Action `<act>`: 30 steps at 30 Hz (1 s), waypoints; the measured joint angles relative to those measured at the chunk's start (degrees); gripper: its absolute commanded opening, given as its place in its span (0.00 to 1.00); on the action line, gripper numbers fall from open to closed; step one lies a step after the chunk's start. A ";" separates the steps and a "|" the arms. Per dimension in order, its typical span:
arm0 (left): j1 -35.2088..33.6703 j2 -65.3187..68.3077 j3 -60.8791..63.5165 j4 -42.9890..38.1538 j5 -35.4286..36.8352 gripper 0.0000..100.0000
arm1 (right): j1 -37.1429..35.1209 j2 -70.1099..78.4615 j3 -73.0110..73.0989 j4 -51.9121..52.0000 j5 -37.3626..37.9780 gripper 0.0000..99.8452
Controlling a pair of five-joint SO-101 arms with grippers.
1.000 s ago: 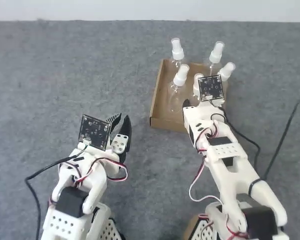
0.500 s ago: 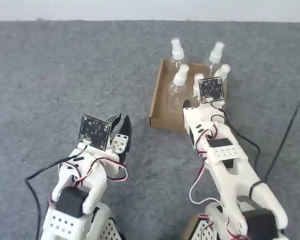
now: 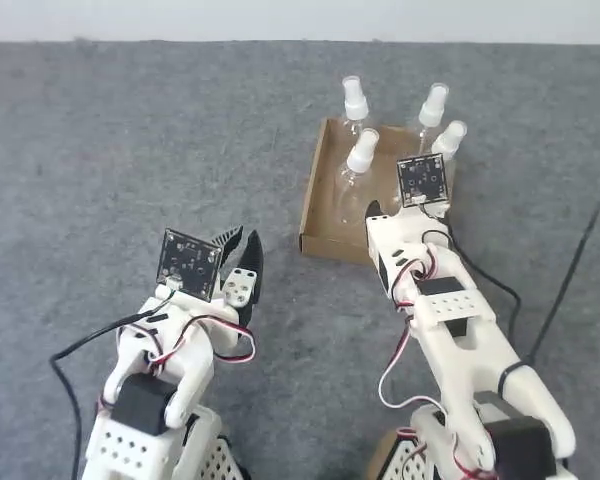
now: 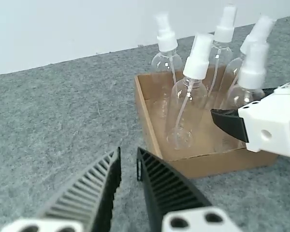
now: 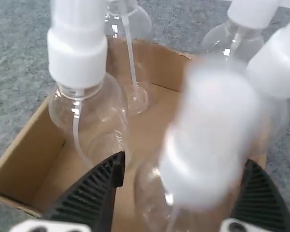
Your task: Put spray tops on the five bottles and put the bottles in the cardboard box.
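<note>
The cardboard box (image 3: 314, 196) lies open on the grey carpet ahead of the right arm. Several clear bottles with white spray tops stand upright in it, among them one at the far side (image 3: 356, 100) and one nearer the middle (image 3: 363, 150) (image 4: 188, 104). My right gripper (image 5: 182, 164) hangs over the box's near right part, open, with a blurred bottle (image 5: 208, 145) (image 4: 246, 89) between its wide-set jaws; a gap shows at one jaw. My left gripper (image 3: 242, 243) (image 4: 129, 157) rests over bare carpet left of the box, narrowly open and holding nothing.
Grey carpet (image 3: 130, 130) covers the table, with a pale wall along its far edge. A black cable (image 3: 570, 270) trails at the right. The right arm's body (image 3: 450, 320) stretches from the near edge up to the box.
The spray top that showed just left of the right wrist camera is now hidden beneath it. The bottle top to its right shifted slightly. The left arm has not moved.
</note>
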 measured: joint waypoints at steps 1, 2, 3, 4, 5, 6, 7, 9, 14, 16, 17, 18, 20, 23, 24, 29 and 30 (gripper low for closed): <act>0.00 0.00 0.00 0.00 0.00 0.04 | 0.00 0.00 0.00 0.00 0.00 0.32; 0.00 0.00 0.00 0.00 0.00 0.04 | 0.00 0.00 0.00 0.00 0.00 0.32; 0.00 0.00 0.00 0.00 0.00 0.04 | 0.00 0.00 0.00 0.00 0.00 0.32; 0.00 0.00 0.00 0.00 0.00 0.04 | 0.00 0.00 0.00 0.00 0.00 0.32; 0.00 0.00 0.00 0.00 0.00 0.04 | 0.00 0.00 0.00 0.00 0.00 0.32; 0.00 0.00 0.00 0.00 0.00 0.04 | 0.00 0.00 0.00 0.00 0.00 0.32; 0.00 0.00 0.00 0.00 0.00 0.04 | 0.00 0.00 0.00 0.00 0.00 0.32; 0.00 0.00 0.00 0.00 0.00 0.04 | 0.00 0.00 0.00 0.00 0.00 0.32; 0.00 0.00 0.00 0.00 0.00 0.04 | 0.00 0.00 0.00 0.00 0.00 0.32; 0.00 0.00 0.00 0.00 0.00 0.04 | 0.00 0.00 0.00 0.00 0.00 0.32; 0.00 0.00 0.00 0.00 0.00 0.04 | 0.00 -0.62 0.00 0.00 0.00 0.32; 0.00 0.00 0.00 0.00 0.00 0.04 | 0.00 -1.58 0.00 0.00 0.00 0.32; 0.00 0.00 0.00 0.00 0.00 0.04 | 0.09 -4.22 0.00 1.05 0.00 0.32; 0.00 0.00 0.00 0.00 0.00 0.04 | 0.00 -9.32 0.00 6.33 0.00 0.32; 0.00 0.00 0.00 0.00 0.00 0.04 | 0.00 -11.16 -0.09 8.53 0.00 0.32; 0.00 0.00 0.00 0.00 0.00 0.04 | 0.00 -19.96 -1.58 17.49 0.00 0.32; 0.00 0.00 0.00 0.00 0.00 0.04 | 0.00 -21.54 -1.76 18.64 0.00 0.32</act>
